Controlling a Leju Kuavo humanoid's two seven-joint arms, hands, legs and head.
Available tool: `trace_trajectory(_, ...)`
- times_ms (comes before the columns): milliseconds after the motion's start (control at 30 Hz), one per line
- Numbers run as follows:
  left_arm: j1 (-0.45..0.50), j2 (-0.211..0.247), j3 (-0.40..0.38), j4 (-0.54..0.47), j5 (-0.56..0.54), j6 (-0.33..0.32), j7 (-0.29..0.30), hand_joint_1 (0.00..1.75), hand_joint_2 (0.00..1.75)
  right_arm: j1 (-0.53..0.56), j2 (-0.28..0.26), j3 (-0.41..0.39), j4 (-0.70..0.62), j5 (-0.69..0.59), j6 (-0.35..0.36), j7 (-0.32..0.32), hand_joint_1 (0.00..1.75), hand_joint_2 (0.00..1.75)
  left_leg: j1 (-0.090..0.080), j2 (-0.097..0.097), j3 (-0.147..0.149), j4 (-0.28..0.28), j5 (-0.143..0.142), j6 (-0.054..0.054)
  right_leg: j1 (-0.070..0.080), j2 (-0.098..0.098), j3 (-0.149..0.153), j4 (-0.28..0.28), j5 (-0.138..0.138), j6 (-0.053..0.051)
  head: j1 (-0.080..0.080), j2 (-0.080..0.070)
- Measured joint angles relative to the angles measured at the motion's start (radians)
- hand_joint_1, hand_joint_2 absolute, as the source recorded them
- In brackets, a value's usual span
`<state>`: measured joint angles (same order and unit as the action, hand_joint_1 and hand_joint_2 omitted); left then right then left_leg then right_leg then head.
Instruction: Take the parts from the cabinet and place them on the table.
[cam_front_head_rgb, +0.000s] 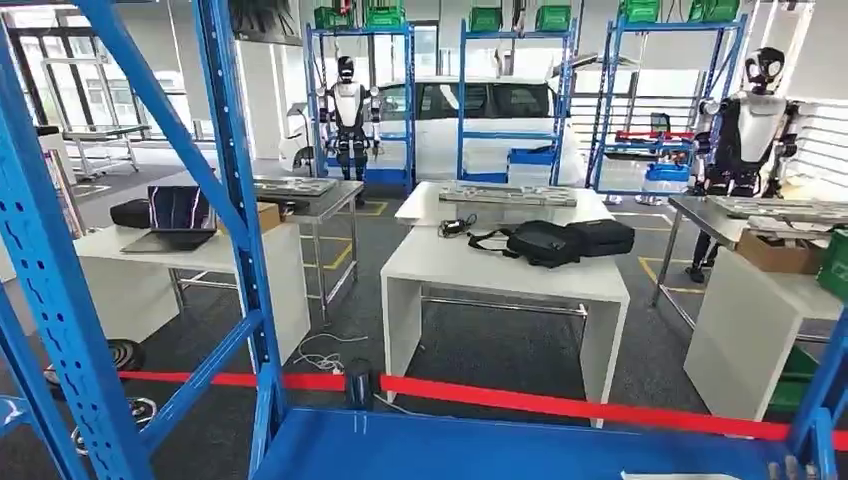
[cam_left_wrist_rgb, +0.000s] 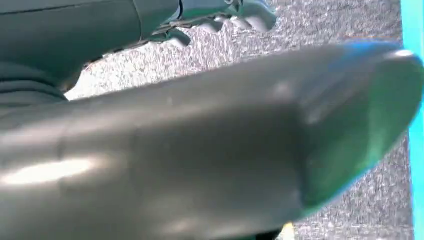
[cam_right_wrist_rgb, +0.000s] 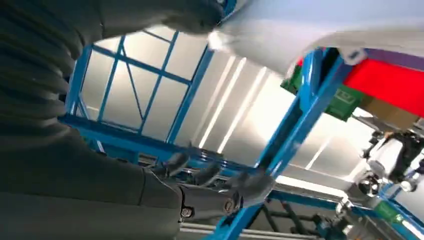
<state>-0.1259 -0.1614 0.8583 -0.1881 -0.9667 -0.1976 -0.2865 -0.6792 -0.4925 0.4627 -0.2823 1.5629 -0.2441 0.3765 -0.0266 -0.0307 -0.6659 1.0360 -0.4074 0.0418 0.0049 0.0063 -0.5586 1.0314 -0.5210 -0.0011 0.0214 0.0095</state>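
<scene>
— While the blue cabinet (cam_front_head_rgb: 235, 200) is framing the scene, where is the part lying?
— A pale, flat white part (cam_front_head_rgb: 680, 476) is lying at the front edge of the cabinet's blue shelf (cam_front_head_rgb: 500, 445). The right hand (cam_right_wrist_rgb: 210, 192) is reaching beside it, fingers (cam_right_wrist_rgb: 250, 185) stretched apart and gripping nothing.
— And the left hand (cam_left_wrist_rgb: 225, 20)?
— It is hanging over grey floor, fingers loosely apart and holding nothing.
— Any containers?
— Green bins (cam_front_head_rgb: 385, 15) are sitting atop the far racks, contents hidden. A grey tray (cam_front_head_rgb: 508, 194) is resting on the white worktop (cam_front_head_rgb: 500, 270), its contents too small to make out.
</scene>
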Motion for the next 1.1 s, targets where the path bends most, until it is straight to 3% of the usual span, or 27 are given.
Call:
trace_trajectory(367,-0.002,0.001,0.008,0.0,0.006,0.006,-0.002,0.0,0.0,-0.003,0.011,-0.031,0.0,0.004,-0.006,-0.027,1.75,0.0,0.0,0.0,0.012,-0.01,0.004,-0.017,0.0,-0.001,0.007,0.001,-0.004,-0.01,-0.001,0.0)
trace_trajectory(600,-0.002,0.001,0.015,0.0,0.018,0.008,-0.011,0.0,0.0,-0.009,0.013,-0.056,-0.003,0.005,-0.039,-0.043,1.75,0.0,0.0,0.0,0.012,-0.01,0.004,-0.018,0.0,-0.001,0.008,0.0,-0.004,-0.01,0.0,0.0)
trace_trajectory(667,-0.002,0.001,0.016,0.0,0.019,0.009,-0.011,0.0,0.0,-0.01,0.014,-0.058,-0.006,0.005,-0.042,-0.043,0.0,0.0,0.0,0.0,0.012,-0.01,0.004,-0.018,0.0,-0.001,0.008,0.0,-0.004,-0.01,0.0,0.0)
trace_trajectory(1100,-0.001,0.001,0.031,0.0,0.029,0.01,-0.014,0.0,0.0,-0.003,0.026,-0.06,-0.012,0.004,-0.082,-0.034,0.0,0.0,-0.001,-0.001,0.012,-0.009,0.004,-0.018,-0.001,0.0,0.008,-0.001,-0.004,-0.01,-0.001,0.0)
